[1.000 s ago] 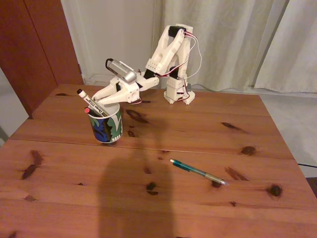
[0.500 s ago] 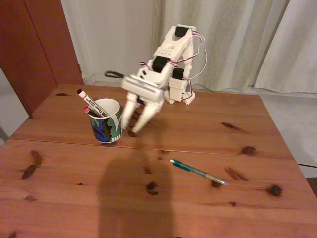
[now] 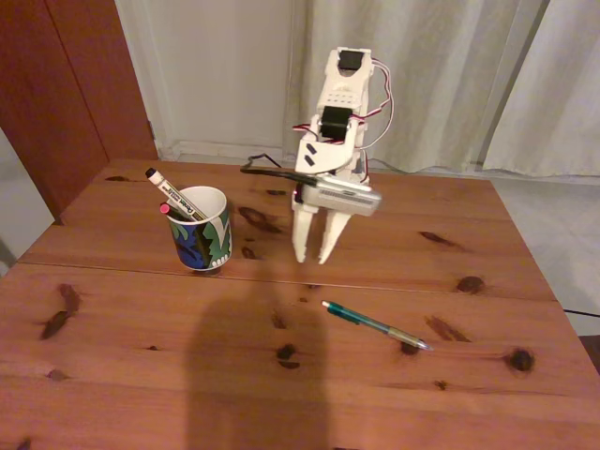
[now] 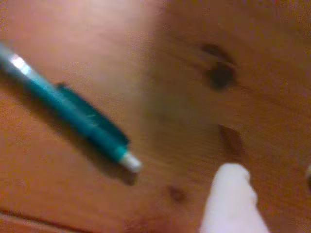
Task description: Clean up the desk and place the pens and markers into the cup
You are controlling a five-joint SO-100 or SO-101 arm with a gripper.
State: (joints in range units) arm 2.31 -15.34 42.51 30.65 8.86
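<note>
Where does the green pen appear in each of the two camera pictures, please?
Fixed view: the green pen lies flat on the desk, right of centre and below the open claw.
Wrist view: the pen runs from the upper left edge down toward the centre, left of a white claw finger.
Shared landmark: the dark knot near the pen.

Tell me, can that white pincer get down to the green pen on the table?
Probably yes. The pincer hangs open, pointing down, just behind the green pen, which lies alone on bare desk; the cup stands well off to the side.
</note>
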